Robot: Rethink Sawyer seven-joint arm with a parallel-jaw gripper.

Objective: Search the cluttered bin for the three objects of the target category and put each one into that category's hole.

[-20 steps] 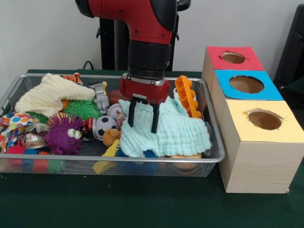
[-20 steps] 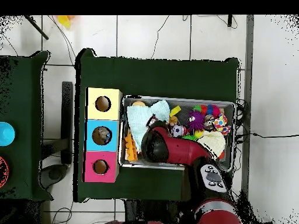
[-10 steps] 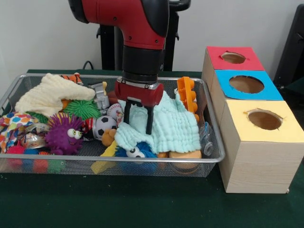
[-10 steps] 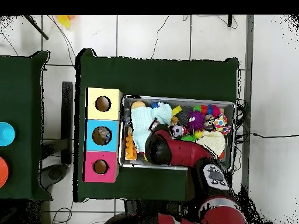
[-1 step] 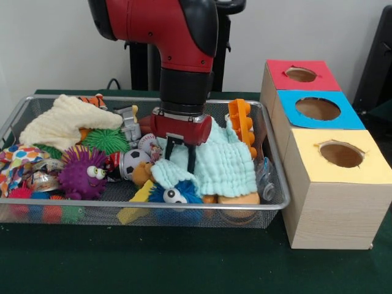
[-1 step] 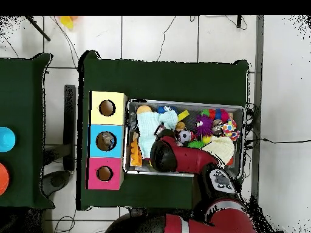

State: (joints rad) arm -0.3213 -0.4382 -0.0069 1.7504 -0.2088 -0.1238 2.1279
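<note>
Green table [image 5: 184, 263] bears wire bin [image 5: 269, 205] and boxes [image 5: 334, 202].

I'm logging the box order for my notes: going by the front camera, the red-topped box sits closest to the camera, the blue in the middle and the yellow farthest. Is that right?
Not quite. In the front view the yellow-topped box is closest to the camera and the red-topped box is farthest; those two are swapped. The blue-topped box does sit in the middle.

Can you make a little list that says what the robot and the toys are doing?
pincer: open on mint cloth
mint cloth: bunched, draped over toys in the wire basket
blue fuzzy toy: partly covered, near front of basket
purple spiky toy: left part of basket
soccer ball: beside the purple spiky toy
boxes: red, blue, yellow, each with a hole on top
</note>
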